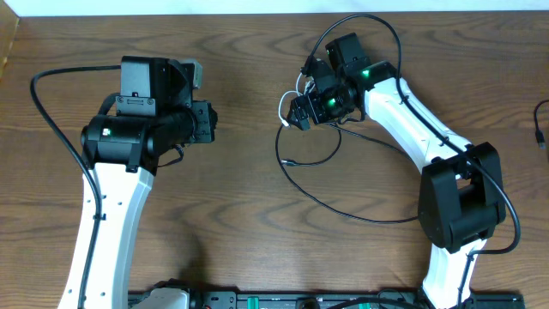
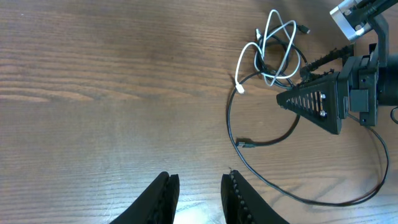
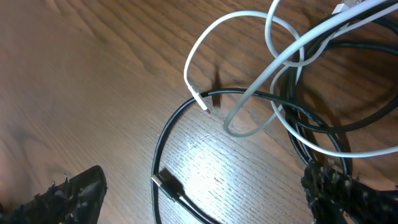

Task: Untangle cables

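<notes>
Overhead: shows white cable (image 1: 282, 105) bunched with black cable (image 1: 343, 209) right of centre in the upper half, on the table (image 1: 257, 51). Puts right gripper (image 1: 298, 113) at the bunch and left gripper (image 1: 209, 122) left of centre, well apart from it. Cannot judge either jaw gap from here (too small).

Left wrist: shows left gripper (image 2: 200, 198) at bottom edge, fingers parted, holding nothing. Places knot upper right, black tail sweeping to lower right.

Right wrist: shows right gripper (image 3: 205, 196) spread wide and empty, straddling white loops crossed over black ones, with black plug (image 3: 166, 182) lower centre.

Reads as pre-grasp, nothing separated yet. Probably calls for pinching one strand clear of the crossings, then drawing it sideways while pinning the other.

No brand, label or writing legible.
</notes>
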### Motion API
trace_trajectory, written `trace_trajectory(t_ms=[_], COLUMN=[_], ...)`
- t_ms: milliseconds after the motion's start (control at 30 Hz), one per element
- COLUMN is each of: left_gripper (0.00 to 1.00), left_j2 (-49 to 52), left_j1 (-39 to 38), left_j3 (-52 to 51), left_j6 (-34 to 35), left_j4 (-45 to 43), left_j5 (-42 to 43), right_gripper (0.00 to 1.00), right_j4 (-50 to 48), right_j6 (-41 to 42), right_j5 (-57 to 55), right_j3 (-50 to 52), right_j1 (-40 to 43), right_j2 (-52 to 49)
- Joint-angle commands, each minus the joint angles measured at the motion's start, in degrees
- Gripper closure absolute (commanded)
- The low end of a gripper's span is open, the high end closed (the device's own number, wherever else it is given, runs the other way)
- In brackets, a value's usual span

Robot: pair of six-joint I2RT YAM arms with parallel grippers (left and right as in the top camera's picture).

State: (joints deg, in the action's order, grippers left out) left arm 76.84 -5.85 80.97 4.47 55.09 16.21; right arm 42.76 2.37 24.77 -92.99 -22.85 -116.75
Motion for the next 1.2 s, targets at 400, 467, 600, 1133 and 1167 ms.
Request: trace_trajectory(t_ms=[400, 467, 600, 1133, 1167], left_gripper=[0.74, 0.75, 0.74, 0.74, 0.74], left_j2=[-0.3, -2.2, -6.2, -9.1, -9.0], left_j1=[0.0, 0.0, 0.0, 0.0, 0.0], left_j3=[-0.2, -0.2, -0.2, -0.2, -0.2], left_j6=[-4.9, -7.7, -7.8, 0.7, 1.2], left_j4=[0.0, -1.2, -6.9, -10.8, -10.8], left_j5=[0.2, 0.1, -0.3, 4.2, 4.4], right_gripper=[0.01, 0.01, 0.01, 0.01, 0.01], right_j4=[0.1, 0.1, 0.1, -2.6, -3.4], right_j6=[-0.3, -0.3, -0.3, -0.3, -0.3], right_j5=[0.7, 0.7, 0.6, 0.6, 0.6], right_j3=[-0.5, -0.5, -0.5, -0.5, -0.5], right_j1=[-0.2, -0.2, -0.2, -0.2, -0.2], right_j2=[-0.4, -0.4, -0.4, -0.4, -0.4])
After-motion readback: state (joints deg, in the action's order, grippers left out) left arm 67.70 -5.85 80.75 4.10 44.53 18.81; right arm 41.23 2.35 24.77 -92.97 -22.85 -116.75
